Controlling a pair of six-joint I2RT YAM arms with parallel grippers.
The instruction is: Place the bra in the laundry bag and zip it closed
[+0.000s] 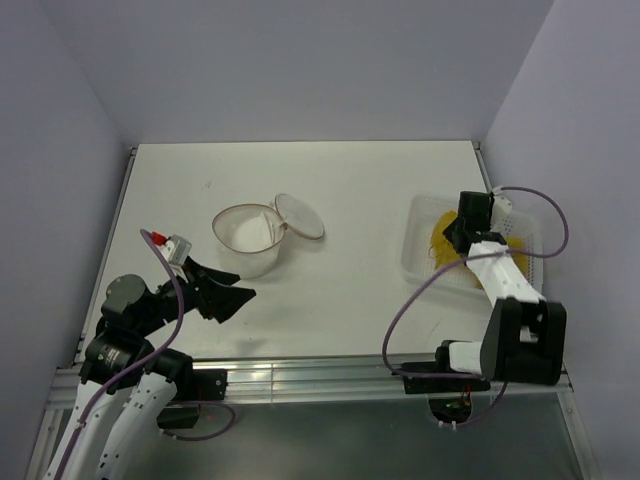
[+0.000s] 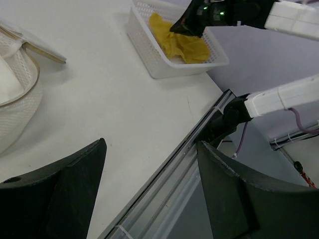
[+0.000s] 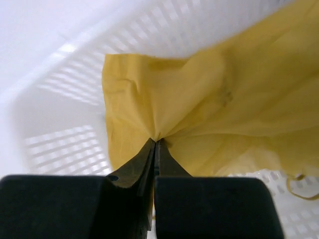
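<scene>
From above, the right arm's black pincer [image 1: 452, 238] hides much of the small mustard-yellow fabric bra [image 1: 437, 238]. The bra lies crumpled in the white perforated plastic basket [image 1: 415, 262] at the right of the white table [image 1: 350, 180]. Whether this pincer is closed cannot be told here. The round white mesh laundry bag [image 1: 248, 240] stands left of centre, its circular lid [image 1: 298, 215] open toward the right. The left pincer [image 1: 232, 297] hangs near it, spread apart and holding nothing.

In the left wrist view the bag is cut off at the left edge. The bra is a yellow heap in the far basket. The 2 black fingers [image 2: 55, 194] stand wide apart.

In the right wrist view the basket is blurred and the bra runs off the right edge. The 2 fingers are clamped together on a pinched fold of its smooth fabric.
</scene>
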